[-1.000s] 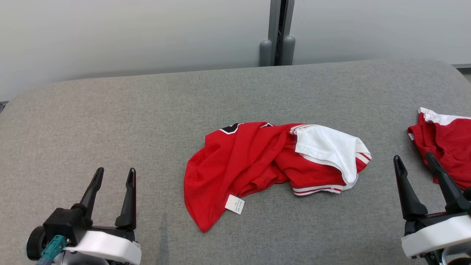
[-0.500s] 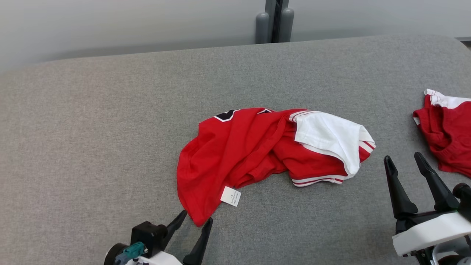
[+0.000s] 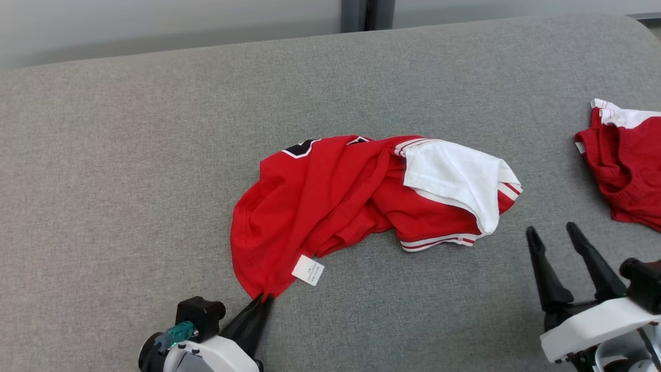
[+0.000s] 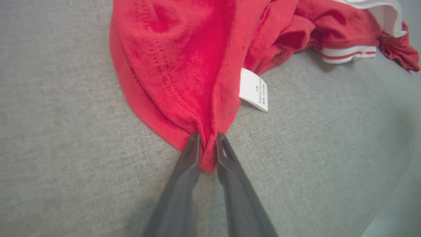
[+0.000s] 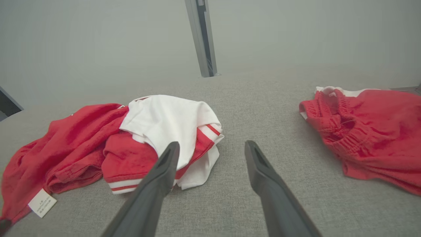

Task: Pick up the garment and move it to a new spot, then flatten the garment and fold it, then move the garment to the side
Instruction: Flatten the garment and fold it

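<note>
We see the garment (image 3: 330, 191) lying crumpled near the middle of the grey bench (image 3: 113, 155). Its red body lies to our left, and a white sleeve (image 3: 454, 178) is folded over its right end. Our left claw (image 3: 264, 298) is nearly closed. Its two dark fingers pinch the pointed near corner of the red cloth, which bunches into a fold between them. A white label (image 3: 308, 269) lies at the hem just beside that pinch. Our right claw (image 3: 551, 228) hovers wide open and holds nothing, near the garment's striped hem but apart from it. A second red piece (image 3: 627, 170) with white trim lies well apart at the bench's right edge.
</note>
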Tool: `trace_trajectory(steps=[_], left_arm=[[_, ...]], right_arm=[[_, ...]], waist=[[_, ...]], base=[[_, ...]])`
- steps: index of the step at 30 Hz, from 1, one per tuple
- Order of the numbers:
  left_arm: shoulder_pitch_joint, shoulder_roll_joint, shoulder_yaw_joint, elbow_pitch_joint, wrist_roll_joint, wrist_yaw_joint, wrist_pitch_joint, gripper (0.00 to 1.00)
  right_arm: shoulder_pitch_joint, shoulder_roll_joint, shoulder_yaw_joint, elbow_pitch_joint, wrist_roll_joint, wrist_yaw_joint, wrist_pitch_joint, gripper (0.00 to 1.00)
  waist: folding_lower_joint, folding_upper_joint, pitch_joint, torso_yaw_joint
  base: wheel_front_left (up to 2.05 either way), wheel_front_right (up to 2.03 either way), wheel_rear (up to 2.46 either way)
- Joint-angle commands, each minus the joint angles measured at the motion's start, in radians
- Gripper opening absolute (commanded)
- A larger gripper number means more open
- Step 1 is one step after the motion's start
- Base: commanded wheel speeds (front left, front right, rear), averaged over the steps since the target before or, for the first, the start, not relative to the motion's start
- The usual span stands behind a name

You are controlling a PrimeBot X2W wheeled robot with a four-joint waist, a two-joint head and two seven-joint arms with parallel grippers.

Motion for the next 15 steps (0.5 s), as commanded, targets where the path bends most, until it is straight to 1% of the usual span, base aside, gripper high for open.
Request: trace_trajectory(steps=[1, 10, 15], left_arm=[[-0.014, 0.008, 0.006, 0.006, 0.000, -0.002, -0.006, 0.00], [-0.043, 0.004, 0.003, 0.020, 0.004, -0.002, -0.020, 0.00], [-0.059, -0.003, -0.003, 0.029, 0.005, -0.002, -0.030, 0.00]], right_arm=[[-0.007, -0.010, 0.009, 0.006, 0.007, 0.000, 0.008, 1.00], [-0.043, -0.024, 0.092, 0.057, 0.030, 0.000, 0.059, 1.00], [-0.074, -0.029, 0.109, 0.082, 0.021, 0.000, 0.063, 1.00]], waist=[[0.0000, -0.0001, 0.002, -0.001], [0.0000, -0.0001, 0.024, 0.017], [0.0000, -0.0001, 0.034, 0.033]], base=[[0.00, 0.00, 0.00], [0.00, 0.00, 0.00], [0.00, 0.00, 0.00]])
